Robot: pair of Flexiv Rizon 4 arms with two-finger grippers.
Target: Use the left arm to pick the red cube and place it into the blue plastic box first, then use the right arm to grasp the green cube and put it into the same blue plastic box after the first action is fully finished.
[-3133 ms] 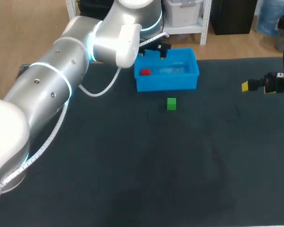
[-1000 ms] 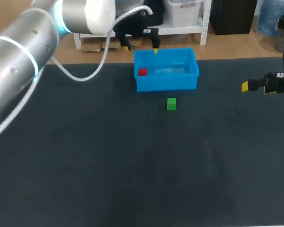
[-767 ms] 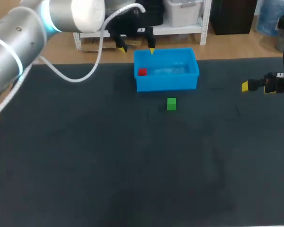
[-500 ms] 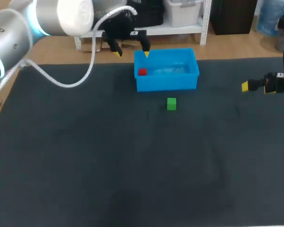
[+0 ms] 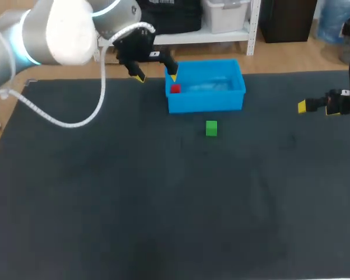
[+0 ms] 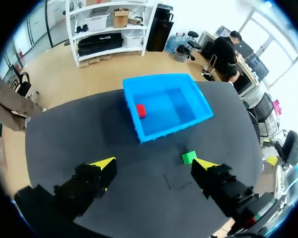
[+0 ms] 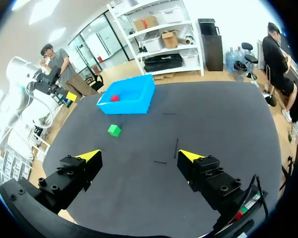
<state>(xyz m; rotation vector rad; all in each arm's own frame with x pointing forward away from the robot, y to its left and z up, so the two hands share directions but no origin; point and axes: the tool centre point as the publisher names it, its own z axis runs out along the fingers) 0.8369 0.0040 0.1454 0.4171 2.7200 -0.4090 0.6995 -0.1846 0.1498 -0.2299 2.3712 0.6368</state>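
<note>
Red cube (image 5: 175,88) lying inside the blue plastic box (image 5: 207,104), so first job looks done, green cube (image 5: 211,128) waiting on the table (image 5: 163,204) near the box, left gripper (image 5: 156,76) open and empty, right gripper (image 7: 139,156) open, well apart.

red cube (image 5: 175,88) sits inside the blue plastic box (image 5: 205,100) by its left wall; green cube (image 5: 211,128) rests on the table just in front of the box.

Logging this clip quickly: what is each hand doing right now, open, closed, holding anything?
Left hand: open, holding nothing; the red cube lies in the blue box.
Right hand: open, holding nothing.
</note>
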